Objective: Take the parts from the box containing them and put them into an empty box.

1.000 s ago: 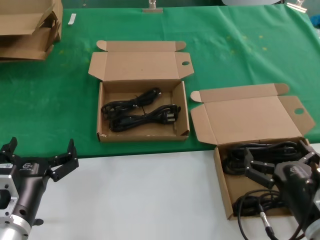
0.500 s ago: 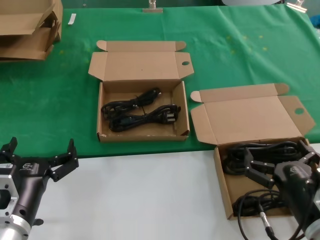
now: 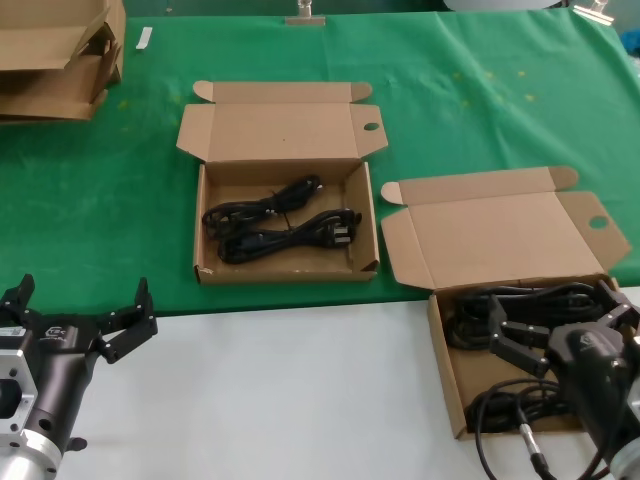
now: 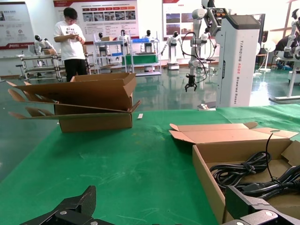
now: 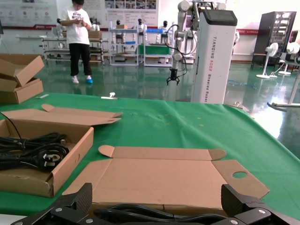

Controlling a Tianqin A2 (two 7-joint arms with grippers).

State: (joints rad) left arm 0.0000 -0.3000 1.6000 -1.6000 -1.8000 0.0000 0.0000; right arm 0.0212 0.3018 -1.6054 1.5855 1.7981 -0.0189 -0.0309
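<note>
The box containing the parts (image 3: pixel 446 372) stands open at the near right, its lid (image 3: pixel 500 238) folded back. Black power cords (image 3: pixel 470 322) lie in it. My right gripper (image 3: pixel 555 305) hangs open just over those cords (image 5: pixel 140 213), a finger on each side, touching nothing. The squarer box (image 3: pixel 368 222) at the table's middle holds two looped cord bundles (image 3: pixel 280 225). These bundles (image 4: pixel 243 171) also show in the left wrist view. My left gripper (image 3: pixel 84 295) waits open and empty at the near left, over the white table part, short of that box (image 4: pixel 206 180).
A pile of open cardboard boxes (image 3: pixel 50 60) lies at the far left corner of the green mat (image 3: pixel 100 200). A white strip of table (image 3: pixel 300 390) runs along the front. Beyond the table are a person (image 4: pixel 70 42) and other robots.
</note>
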